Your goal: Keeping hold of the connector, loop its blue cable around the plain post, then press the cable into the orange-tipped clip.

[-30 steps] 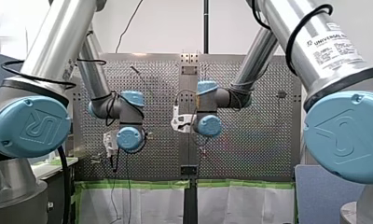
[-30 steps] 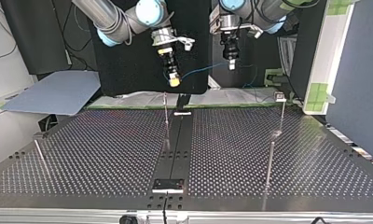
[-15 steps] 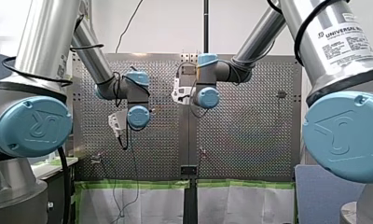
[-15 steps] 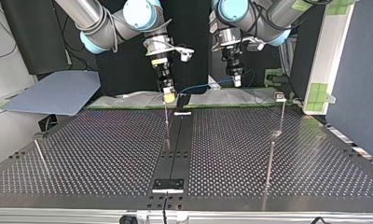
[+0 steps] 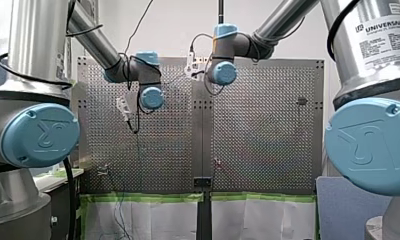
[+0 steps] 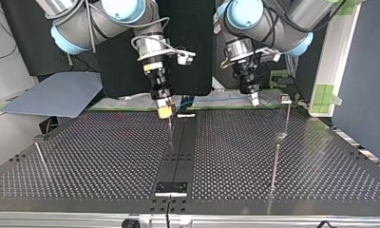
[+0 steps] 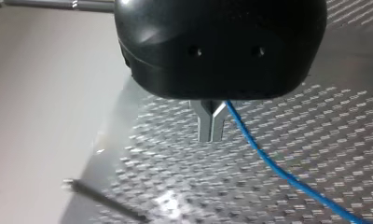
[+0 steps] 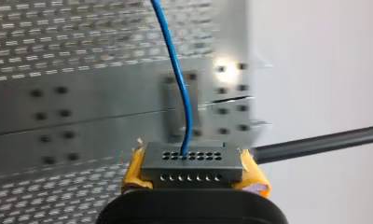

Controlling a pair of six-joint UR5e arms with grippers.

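Our right gripper (image 8: 194, 171) pinches the stiff connector (image 8: 190, 161) by 2 sides. The blue cable (image 7: 268, 158), surely soft and light, runs beside our left gripper (image 7: 211, 134), fingers pressed together.

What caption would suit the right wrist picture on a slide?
The right gripper, yellow-padded, clamps a grey connector; its blue cable runs ahead over the perforated table.

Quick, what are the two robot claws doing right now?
Left gripper: shut, beside the blue cable.
Right gripper: shut on the connector, between its yellow pads.
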